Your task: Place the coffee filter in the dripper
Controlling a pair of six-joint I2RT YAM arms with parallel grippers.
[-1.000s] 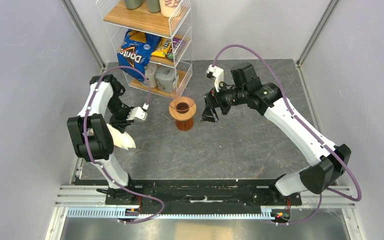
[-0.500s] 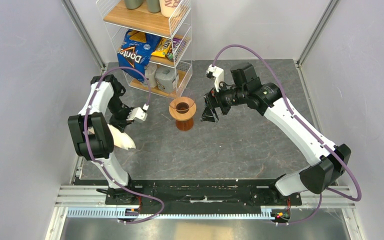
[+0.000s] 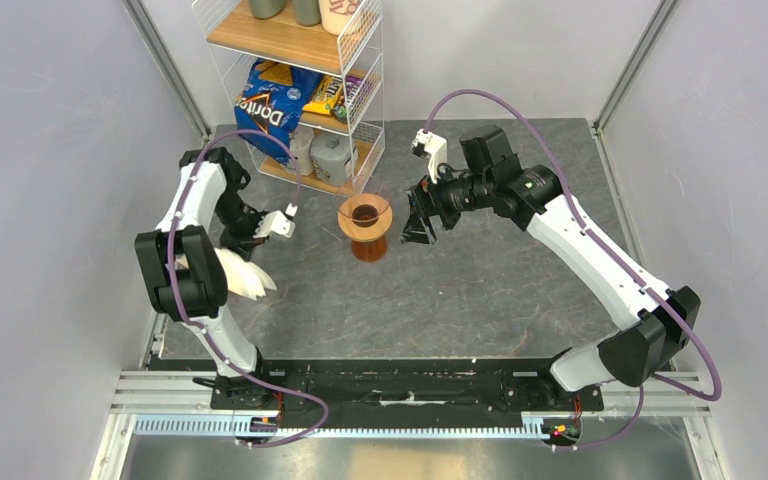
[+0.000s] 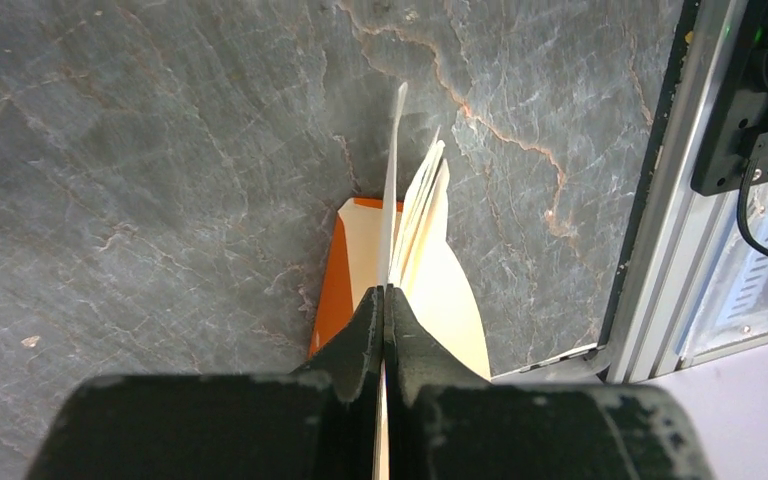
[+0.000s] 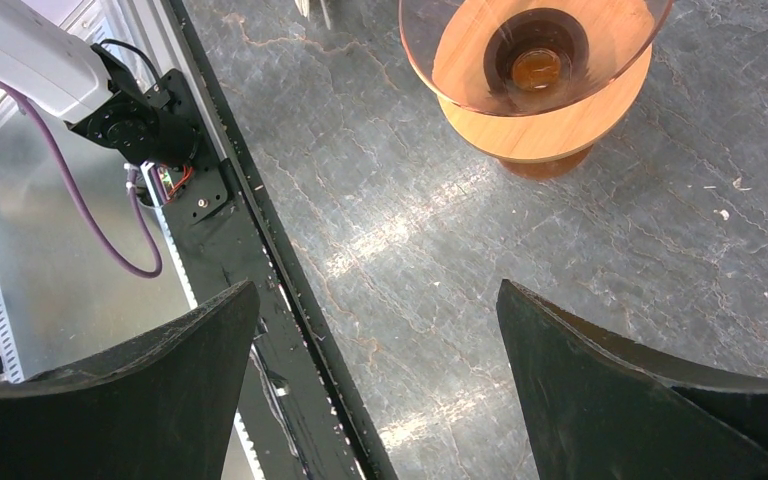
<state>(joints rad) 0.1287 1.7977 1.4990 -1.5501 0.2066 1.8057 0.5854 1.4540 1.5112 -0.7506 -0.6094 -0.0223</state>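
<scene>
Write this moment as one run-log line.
left tool: shut on filter | right tool: open, empty | dripper: no filter inside

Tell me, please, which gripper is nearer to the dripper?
Right. The right gripper hangs open just right of the dripper, not touching. The left gripper is farther off to its left, over the filter pile, shut on the coffee filter.

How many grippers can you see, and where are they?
2. The left gripper is shut on a coffee filter above the filter pile, on the left side; the right gripper hangs open beside the dripper. None seems hidden.
</scene>
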